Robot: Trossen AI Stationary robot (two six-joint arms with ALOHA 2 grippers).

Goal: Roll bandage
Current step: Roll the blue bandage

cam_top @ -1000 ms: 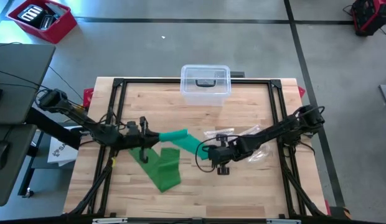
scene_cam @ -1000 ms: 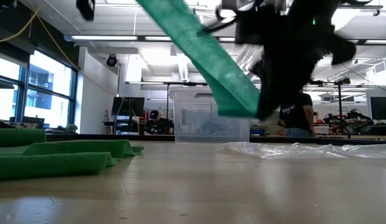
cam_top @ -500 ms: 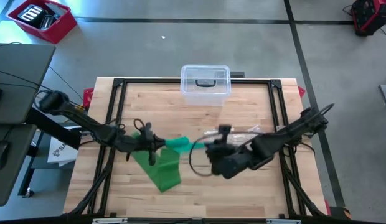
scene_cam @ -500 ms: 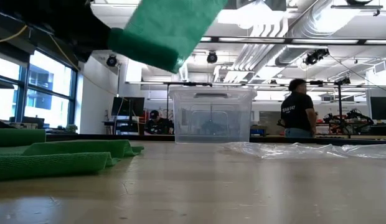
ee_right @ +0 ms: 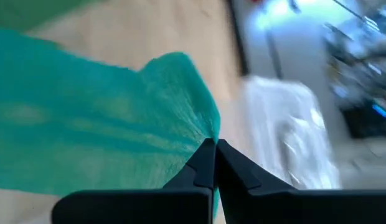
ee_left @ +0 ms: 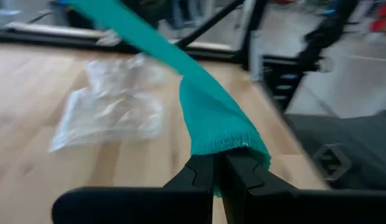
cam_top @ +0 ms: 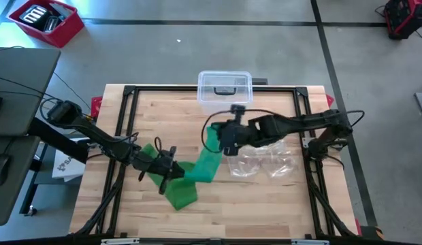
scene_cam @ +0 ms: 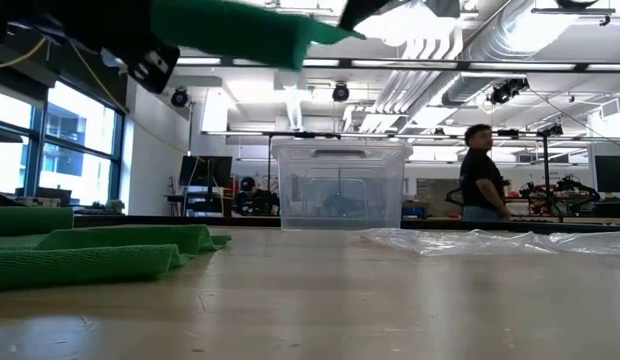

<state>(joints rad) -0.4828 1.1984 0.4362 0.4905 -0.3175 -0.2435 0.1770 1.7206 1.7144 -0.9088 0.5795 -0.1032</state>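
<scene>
While both arms reach in over the wooden surface (cam_top: 265, 197), you have the green bandage (cam_top: 209, 158) strung between them above it. Your left end effector (cam_top: 171, 170) sits low on the left side of the surface, fingers closed tight on one end of the bandage; the left wrist view shows the fabric edge pinched between the two dark fingers (ee_left: 199, 177), with the strip running up and away from them. Your right end effector (cam_top: 223, 139) is near the middle of the surface, just in front of the clear plastic container (cam_top: 224, 90), and it too is clamped fully shut on the bandage, the cloth bunched at the fingertips (ee_right: 205, 163) in the right wrist view. Between the two grips the strip hangs in a slack band. A separate, darker green cloth lies loose and folded on the surface near the left end effector, trailing toward the front edge; in the low view that heap (scene_cam: 90, 255) rests at the left. A crumpled clear plastic wrapper (cam_top: 262, 160) lies on the surface just beside the right end effector. Beyond the surface, a person (scene_cam: 478, 185) stands in the room behind.
</scene>
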